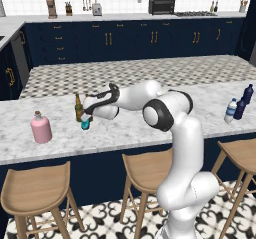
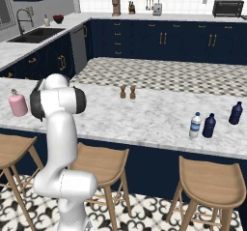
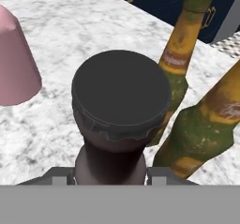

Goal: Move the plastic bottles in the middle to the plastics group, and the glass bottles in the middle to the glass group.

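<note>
Hand view puts a dark round cap right under the camera: that is the top of the teal bottle [image 3: 121, 101], its neck sitting between the two finger tips of the gripper [image 3: 110, 176], which are clenched on it. Just past it two brown beer bottles [image 3: 180, 54] stand close together, yellowish labels on both, the nearer one [image 3: 206, 124] looming at the right edge. Off to the left rises the shoulder of a pink bottle [image 3: 14, 63].

From the left base camera the arm reaches out over the marble island counter [image 1: 125, 128] toward its left part, and the teal bottle [image 1: 85, 124] hangs below the hand, just beside a brown beer bottle [image 1: 78, 108]. The pink bottle [image 1: 41, 128] stands nearer the left end, close to the front edge.

Toward the right end of the counter the small water bottle [image 1: 230, 110] with the blue cap stands touching or nearly touching a dark navy bottle [image 1: 240, 108], with a second navy bottle [image 1: 248, 94] just behind them.
</note>
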